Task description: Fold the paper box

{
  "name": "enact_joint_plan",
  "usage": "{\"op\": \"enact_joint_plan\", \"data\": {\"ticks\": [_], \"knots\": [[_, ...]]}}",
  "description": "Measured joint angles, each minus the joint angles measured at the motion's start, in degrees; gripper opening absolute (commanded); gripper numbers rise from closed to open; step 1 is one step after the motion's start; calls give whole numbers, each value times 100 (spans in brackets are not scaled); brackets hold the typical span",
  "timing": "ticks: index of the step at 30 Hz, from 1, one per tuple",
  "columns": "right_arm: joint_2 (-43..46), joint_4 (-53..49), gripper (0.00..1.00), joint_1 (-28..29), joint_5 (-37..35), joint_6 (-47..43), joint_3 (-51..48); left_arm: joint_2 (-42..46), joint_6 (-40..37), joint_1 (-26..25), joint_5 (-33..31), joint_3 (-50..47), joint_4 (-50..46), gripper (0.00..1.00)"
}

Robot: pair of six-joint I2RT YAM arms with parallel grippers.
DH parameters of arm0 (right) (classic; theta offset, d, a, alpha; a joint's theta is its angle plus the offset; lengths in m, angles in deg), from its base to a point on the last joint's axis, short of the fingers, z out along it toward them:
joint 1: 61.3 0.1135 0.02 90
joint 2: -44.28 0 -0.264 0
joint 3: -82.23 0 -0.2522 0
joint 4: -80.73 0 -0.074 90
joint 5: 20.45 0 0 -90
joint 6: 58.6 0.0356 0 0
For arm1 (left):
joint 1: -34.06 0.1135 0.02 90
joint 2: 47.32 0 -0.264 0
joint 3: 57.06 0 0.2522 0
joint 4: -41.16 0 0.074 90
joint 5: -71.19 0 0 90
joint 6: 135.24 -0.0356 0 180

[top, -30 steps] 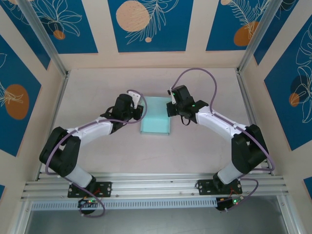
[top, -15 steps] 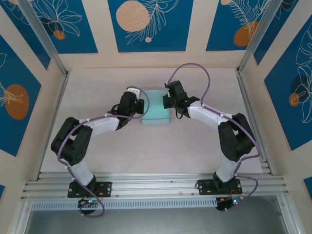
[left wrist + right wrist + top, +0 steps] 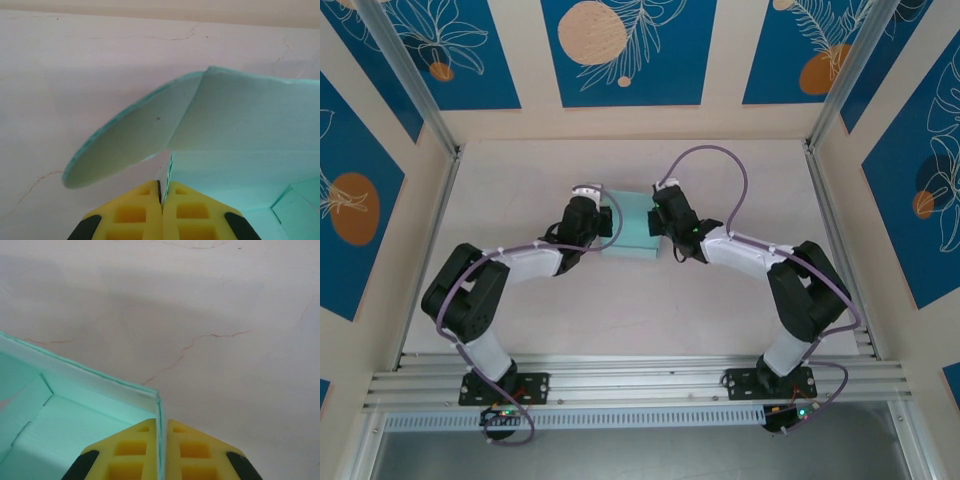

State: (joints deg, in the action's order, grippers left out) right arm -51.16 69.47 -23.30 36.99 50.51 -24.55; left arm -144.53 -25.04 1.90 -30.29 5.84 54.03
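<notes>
On the white table [image 3: 720, 300], you had the left gripper [image 3: 162, 194] and right gripper [image 3: 162, 427] clamped on opposite walls of the pale blue-green thin-card box [image 3: 632, 228], likely holding them upright for folding.

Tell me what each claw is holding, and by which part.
Both grip the paper box: left claw pinches its wall edge under the rounded flap; right claw pinches the opposite wall at a corner.
</notes>
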Motion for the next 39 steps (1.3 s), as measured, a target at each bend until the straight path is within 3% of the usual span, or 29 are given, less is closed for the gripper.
{"op": "enact_joint_plan", "data": {"ticks": [18,39], "knots": [[-76,267,6,177,-503,179,-52,-28,186,-299,-640,-352,647,0],[-597,1047,6,-168,-713,284,168,-885,199,-372,-1071,396,1045,0]]}}
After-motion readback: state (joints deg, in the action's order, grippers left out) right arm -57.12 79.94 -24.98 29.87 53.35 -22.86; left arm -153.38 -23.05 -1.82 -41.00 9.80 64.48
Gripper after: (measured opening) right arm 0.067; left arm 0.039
